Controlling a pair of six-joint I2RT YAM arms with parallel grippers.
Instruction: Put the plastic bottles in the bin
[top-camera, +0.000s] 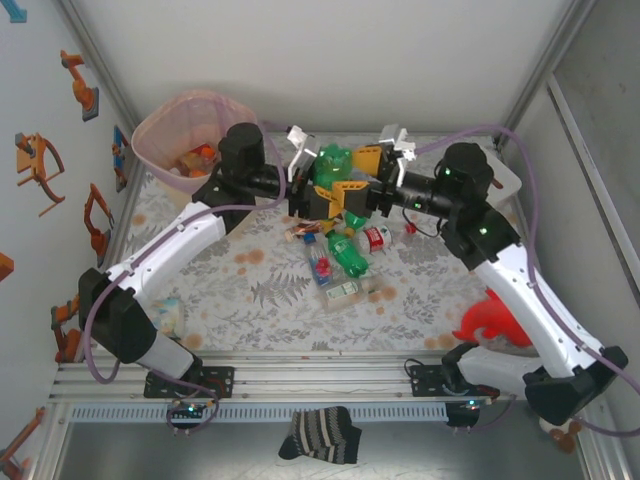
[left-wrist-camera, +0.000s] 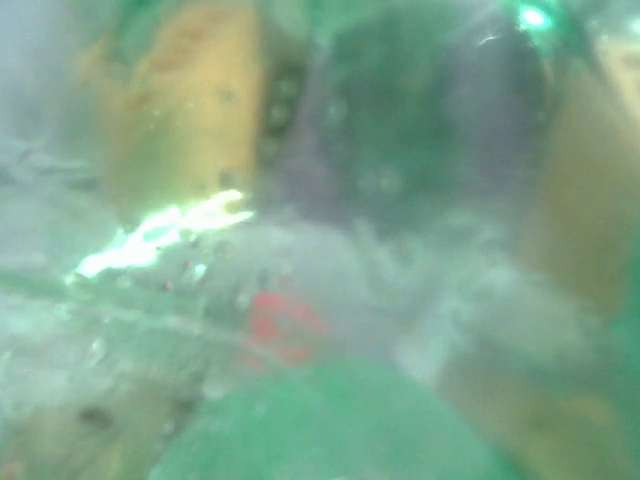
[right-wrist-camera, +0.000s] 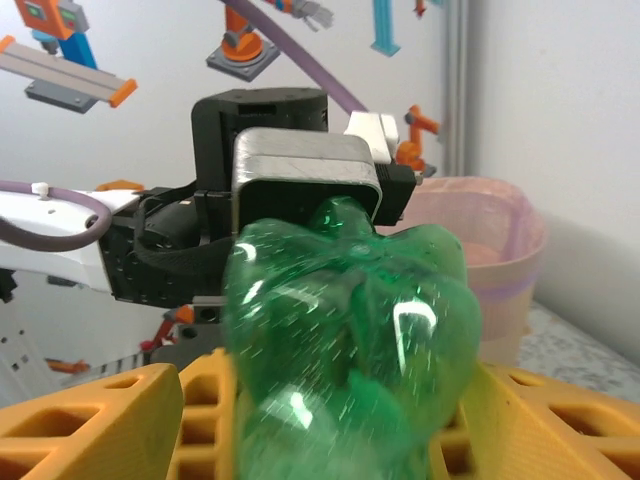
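Both arms reach inward, left gripper (top-camera: 322, 187) and right gripper (top-camera: 357, 175) meeting on a crushed green plastic bottle (top-camera: 331, 160); I cannot tell which clamps it.

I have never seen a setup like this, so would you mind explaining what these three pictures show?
Two robot arms are bolted to a table's near edge. One picture looks down from above; the others come from cameras on each wrist, the left one blurred. Crushed plastic bottles lie mid-table, and a pink bin stands far left. The left gripper and right gripper meet over the table with a green bottle between them; which one grips it is unclear.
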